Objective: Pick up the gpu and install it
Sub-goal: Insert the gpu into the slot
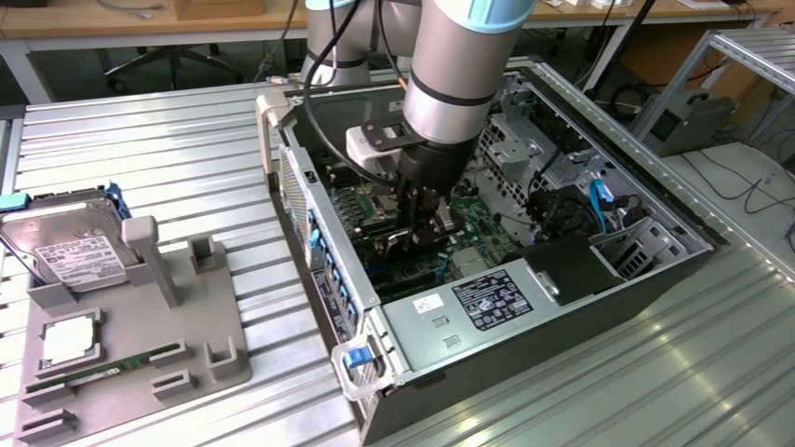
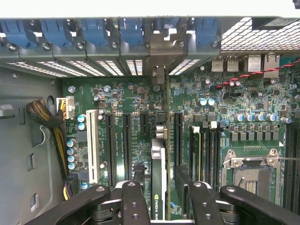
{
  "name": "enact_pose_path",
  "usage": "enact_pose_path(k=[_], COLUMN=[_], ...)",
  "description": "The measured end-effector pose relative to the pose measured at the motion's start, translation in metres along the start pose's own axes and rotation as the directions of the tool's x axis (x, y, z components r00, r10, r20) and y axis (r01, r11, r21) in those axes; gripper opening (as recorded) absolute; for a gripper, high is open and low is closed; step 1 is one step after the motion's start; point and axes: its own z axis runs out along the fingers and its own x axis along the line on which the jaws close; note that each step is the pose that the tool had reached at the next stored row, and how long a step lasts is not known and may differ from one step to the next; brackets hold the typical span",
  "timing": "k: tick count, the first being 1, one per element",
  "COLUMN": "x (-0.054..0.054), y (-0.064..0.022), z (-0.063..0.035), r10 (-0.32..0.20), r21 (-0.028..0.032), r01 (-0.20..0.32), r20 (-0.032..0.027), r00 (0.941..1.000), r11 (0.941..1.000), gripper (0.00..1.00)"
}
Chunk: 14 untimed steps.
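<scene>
Jaws of the gripper (image 2: 161, 194) stand open on either side of the gpu (image 2: 159, 173), upright over the green board (image 2: 234, 101) inside the open computer case (image 1: 646, 200) on the tabletop (image 1: 162, 140).

You have a ribbed metal table (image 1: 149, 149) carrying the open computer case (image 1: 646, 256) and, apart at the exterior view's left, a grey parts fixture (image 1: 211, 345).

A lab or workshop: ribbed metal workbench (image 1: 162, 140), open computer case (image 1: 646, 200), aluminium framing (image 1: 746, 56).
</scene>
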Motion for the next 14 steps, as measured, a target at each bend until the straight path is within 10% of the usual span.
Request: enact_pose_path(k=[14], x=[-0.0015], y=[0.0006], z=[0.0025], r10=[0.011], r21=[0.0003], r01=[-0.011], r20=[0.001], r00=[0.9999], r11=[0.9999], gripper=[0.4])
